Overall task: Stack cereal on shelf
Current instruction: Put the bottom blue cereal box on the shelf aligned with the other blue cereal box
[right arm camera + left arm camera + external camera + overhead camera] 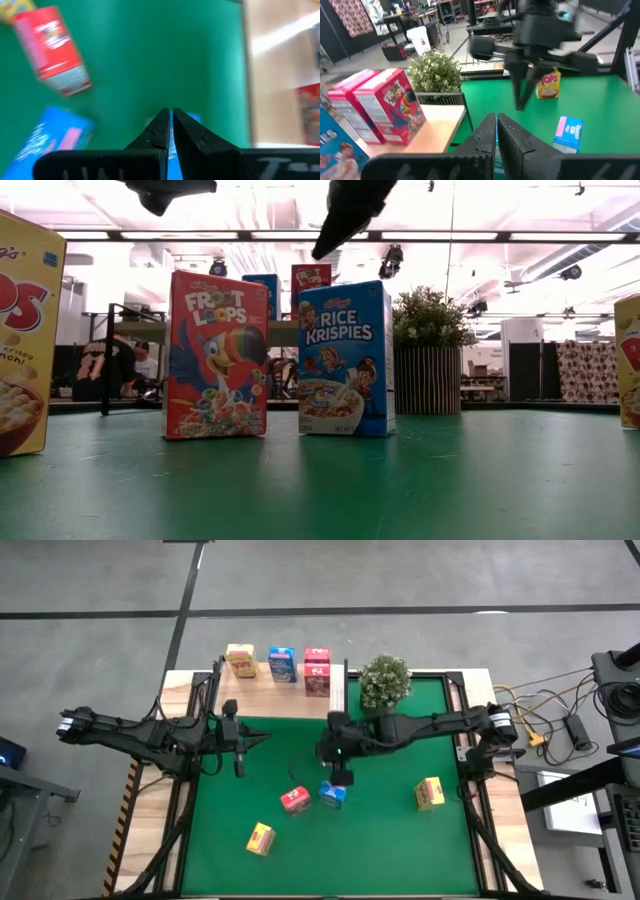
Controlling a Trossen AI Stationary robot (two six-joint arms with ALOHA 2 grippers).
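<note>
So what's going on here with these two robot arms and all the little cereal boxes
Two dark robot arms are stocking a light-wood shelf board with small cardboard cereal boxes. The shelf holds yellow, blue and red boxes. The right gripper hangs shut and empty above a blue box on the green mat, beside a red one. The left gripper, shut and empty, waits nearby.

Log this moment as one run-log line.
shelf: four boxes | mat: five boxes | right gripper: shut, above blue box | left gripper: shut, empty
</note>
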